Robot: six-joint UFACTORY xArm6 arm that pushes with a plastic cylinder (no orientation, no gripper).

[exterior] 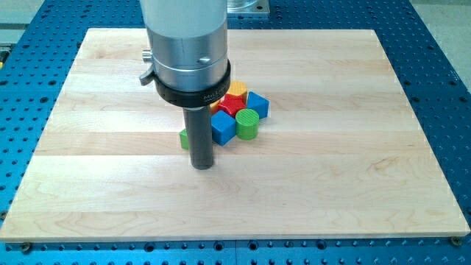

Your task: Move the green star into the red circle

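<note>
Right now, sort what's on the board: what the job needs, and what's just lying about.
For the job:
- my tip
- green block mostly hidden behind the rod, probably the star
- red block, shape unclear

Lying about:
- green cylinder
- two blue blocks
- yellow block

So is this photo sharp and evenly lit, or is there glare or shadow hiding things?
Camera view: sharp and evenly lit, with only soft sheen on the silver metal arm housing; faint shadow under my tip; the dark rod hides most of a green block on the pale wooden board, so its shape is unclear.
</note>
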